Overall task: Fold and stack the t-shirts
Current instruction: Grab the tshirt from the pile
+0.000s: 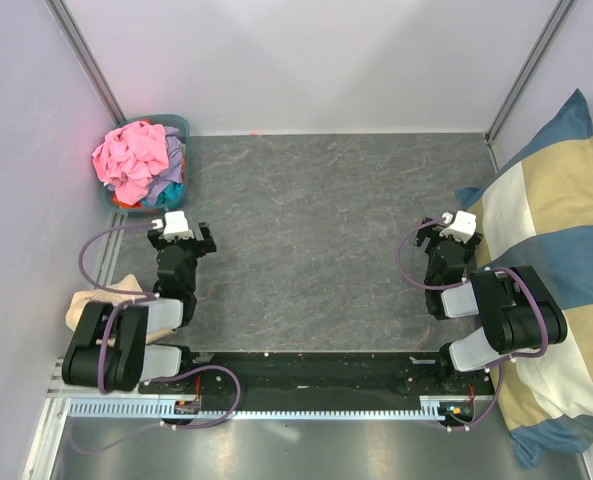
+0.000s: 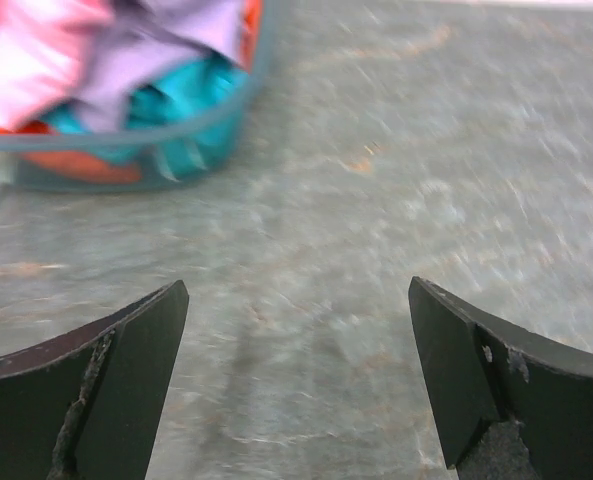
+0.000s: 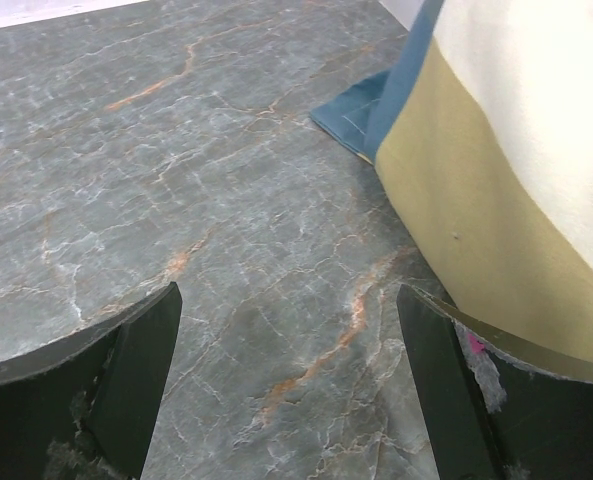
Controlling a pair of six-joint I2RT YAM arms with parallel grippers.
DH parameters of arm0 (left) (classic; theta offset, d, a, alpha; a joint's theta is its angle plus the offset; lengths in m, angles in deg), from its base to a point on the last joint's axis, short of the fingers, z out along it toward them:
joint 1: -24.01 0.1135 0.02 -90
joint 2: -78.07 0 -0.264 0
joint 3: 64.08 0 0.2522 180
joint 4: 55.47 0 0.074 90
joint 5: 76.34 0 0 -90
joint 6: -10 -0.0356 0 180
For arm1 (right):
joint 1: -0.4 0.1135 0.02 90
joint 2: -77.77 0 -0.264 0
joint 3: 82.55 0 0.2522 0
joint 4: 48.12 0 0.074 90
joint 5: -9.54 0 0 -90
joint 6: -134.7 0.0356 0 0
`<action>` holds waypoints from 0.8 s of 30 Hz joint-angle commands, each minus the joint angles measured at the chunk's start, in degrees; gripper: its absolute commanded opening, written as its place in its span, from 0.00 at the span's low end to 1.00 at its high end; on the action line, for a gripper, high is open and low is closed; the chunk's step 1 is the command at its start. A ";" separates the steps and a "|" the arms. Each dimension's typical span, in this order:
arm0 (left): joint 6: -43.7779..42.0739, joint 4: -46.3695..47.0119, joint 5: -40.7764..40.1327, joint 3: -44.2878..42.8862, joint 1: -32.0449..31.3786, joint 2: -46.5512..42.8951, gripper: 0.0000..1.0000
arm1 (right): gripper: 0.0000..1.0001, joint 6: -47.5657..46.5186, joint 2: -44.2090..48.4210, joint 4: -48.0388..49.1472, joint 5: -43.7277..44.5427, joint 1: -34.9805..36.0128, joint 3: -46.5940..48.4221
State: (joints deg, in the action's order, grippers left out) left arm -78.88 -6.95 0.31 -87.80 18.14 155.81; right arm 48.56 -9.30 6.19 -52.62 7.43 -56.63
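The t-shirts lie heaped in a teal basket (image 1: 182,128) at the back left: a bright pink one (image 1: 128,156) on top, lavender (image 1: 173,158), teal and orange under it. In the left wrist view the heap is blurred at the top left: pink (image 2: 26,50), lavender (image 2: 166,45), teal (image 2: 176,100), orange. My left gripper (image 1: 183,236) (image 2: 296,330) is open and empty, just in front of the basket. My right gripper (image 1: 444,232) (image 3: 288,335) is open and empty over the grey table, next to the cushion.
A large blue, cream and yellow striped cushion (image 1: 556,250) (image 3: 506,180) fills the right side, its corner close to my right gripper. A cream cloth (image 1: 104,296) lies by the left arm. Purple walls enclose the grey marbled table (image 1: 316,230).
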 commanded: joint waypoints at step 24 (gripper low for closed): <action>9.60 -43.55 0.33 -31.41 -3.89 -13.22 1.00 | 0.98 3.34 13.75 -35.53 2.40 3.52 17.87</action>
State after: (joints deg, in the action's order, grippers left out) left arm -70.00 -41.97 -2.11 -111.29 14.30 143.94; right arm 49.19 -0.36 -18.27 -50.79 10.25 -43.60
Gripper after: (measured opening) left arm 0.996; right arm 0.982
